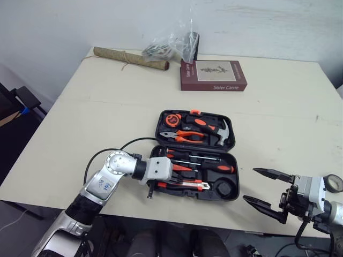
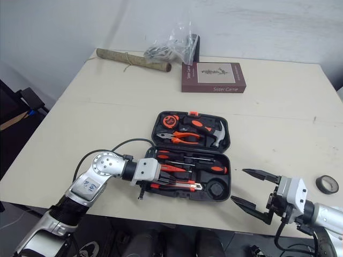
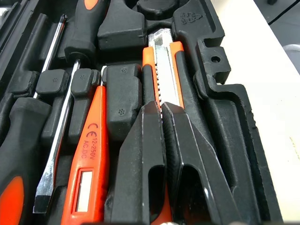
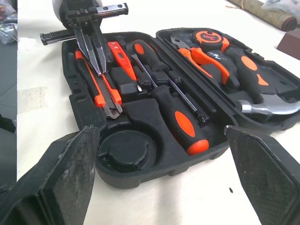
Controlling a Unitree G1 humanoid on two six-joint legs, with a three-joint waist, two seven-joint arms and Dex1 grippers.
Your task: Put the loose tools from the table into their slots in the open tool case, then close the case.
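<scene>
Black tool case (image 1: 158, 126) open, left gripper (image 3: 161, 105) in its near row, fingers (image 3: 140, 154) pressed together on the utility knife (image 3: 164, 70) (orange), right gripper (image 1: 250, 184) spread beside it.

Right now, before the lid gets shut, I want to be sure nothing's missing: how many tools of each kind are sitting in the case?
Screwdrivers: 2
Pliers: 1
Hammer: 1
Tape measure: 1
Voltage tester: 1
Utility knife: 1
Total: 7
</scene>
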